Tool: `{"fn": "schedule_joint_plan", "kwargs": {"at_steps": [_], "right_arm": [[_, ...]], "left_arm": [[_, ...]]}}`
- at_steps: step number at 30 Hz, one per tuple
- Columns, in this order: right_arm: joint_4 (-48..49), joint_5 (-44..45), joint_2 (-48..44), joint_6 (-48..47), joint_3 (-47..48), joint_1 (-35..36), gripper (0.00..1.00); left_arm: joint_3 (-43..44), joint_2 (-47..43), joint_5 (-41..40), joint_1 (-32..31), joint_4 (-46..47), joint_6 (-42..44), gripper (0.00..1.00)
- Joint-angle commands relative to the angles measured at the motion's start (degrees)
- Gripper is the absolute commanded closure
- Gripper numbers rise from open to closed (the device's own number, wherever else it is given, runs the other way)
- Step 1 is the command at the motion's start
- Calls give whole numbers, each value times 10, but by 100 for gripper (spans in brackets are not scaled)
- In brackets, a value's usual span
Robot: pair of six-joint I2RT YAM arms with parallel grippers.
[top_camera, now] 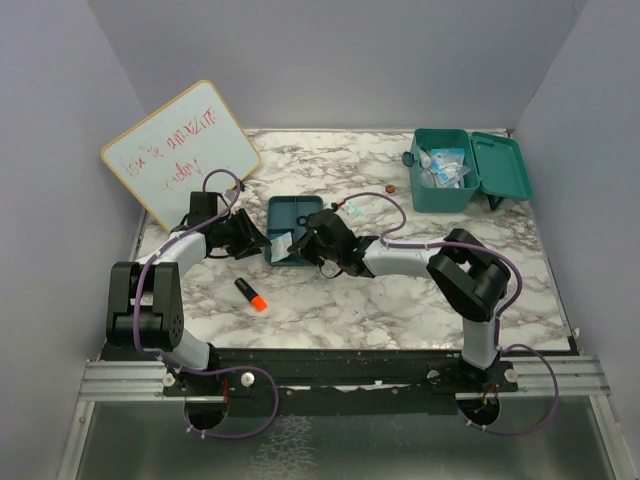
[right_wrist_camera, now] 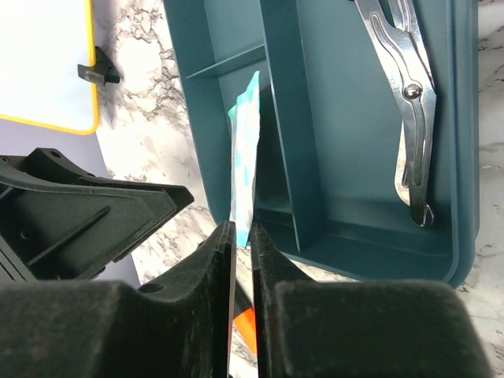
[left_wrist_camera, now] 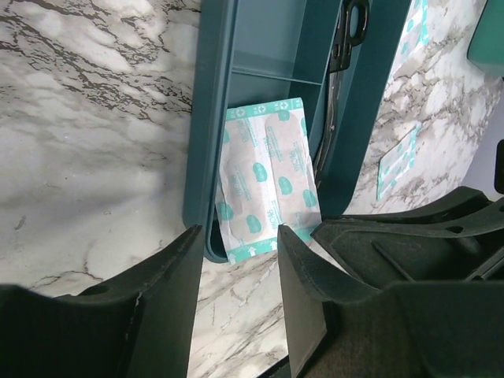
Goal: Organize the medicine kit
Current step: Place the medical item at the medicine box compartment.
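While an orange marker [top_camera: 252, 294] lies alone on the near left of the desk [top_camera: 400, 300], my two grippers meet just beyond it at the near end of a flat tray [left_wrist_camera: 209, 118]. My left gripper [left_wrist_camera: 238, 240] is released, with its fingers wide apart on either side of the end of a bandage packet [left_wrist_camera: 268, 177]. My right gripper [right_wrist_camera: 242, 228] is nearly closed with that packet edge-on between its tips. I cannot tell whether it pinches the packet or only brackets it.

I judge the packet to be light, thin and floppy, with a slick wrapper, so it is best held by a short end and kept from folding. It leans over the tray's near wall into the left compartment, and scissors [right_wrist_camera: 409, 102] lie in the right one.

Farther off, two loose packets [top_camera: 355, 208] lie to the right of the tray and a whiteboard [top_camera: 180, 150] leans at the far left. The medicine kit [top_camera: 445, 195] stands at the far right corner, well apart from both grippers, with its lid open and packets inside. I expect it to be stiff plastic, light for its bulk and smooth-sided. The rim of a wall looks the best place to hold it, not the hinged lid.

The marble-patterned desk looks smooth, so things may slide on it. Plain grey walls [top_camera: 330, 60] close in the left, right and far sides.
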Motion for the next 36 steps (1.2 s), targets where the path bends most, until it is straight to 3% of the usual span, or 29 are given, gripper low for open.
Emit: {"fn": "schedule_joint_plan", "kwargs": {"at_steps": [1,11,24,33,36], "right_arm": [[-16,10,21,3,12,7,83],[2,21,37,21,20,9,99],[36,54,30,43,1,9,99],[-49,81,-25,18,-4,17,71],[-61,87,-59,-1,-23,17,68]], "left_arm": [[4,-19,-17,-3,-3,10,55],[4,-21,-21,-3,-6,14,53],[5,-20,-18,-3,-7,14,50],[4,-24,-18,-3,-8,16,50],[4,-26,-18,-3,-9,20,50]]}}
